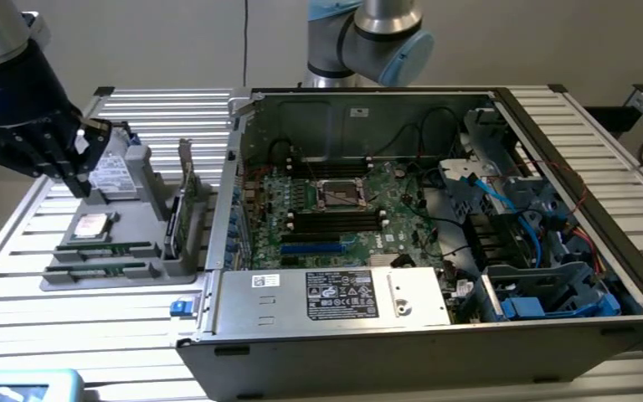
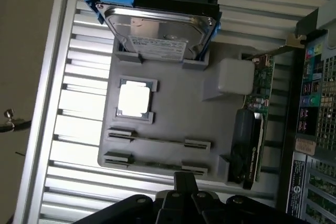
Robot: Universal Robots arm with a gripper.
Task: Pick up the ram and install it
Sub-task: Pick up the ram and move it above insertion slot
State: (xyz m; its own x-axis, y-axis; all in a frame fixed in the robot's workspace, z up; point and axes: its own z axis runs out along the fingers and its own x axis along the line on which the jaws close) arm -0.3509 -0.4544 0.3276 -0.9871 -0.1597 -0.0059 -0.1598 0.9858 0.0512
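End effector [image 1: 76, 184] was shut, nothing gripped, hanging over the gray tray [image 1: 137, 224] on the desk [image 1: 31, 327]. Ram [image 1: 104, 249] sat edge-up in tray slots, probably so the top edge could be pinched.

Ribbed bare-metal desk [image 1: 64, 335], bright under glare; matt grey plastic tray [image 2: 173, 121] at nine o'clock of dull, dark sheet-metal computer case [image 1: 411, 356]; matt green ram [image 1: 104, 249]; smooth, glossy metal lid on hard drive [image 2: 157, 35].
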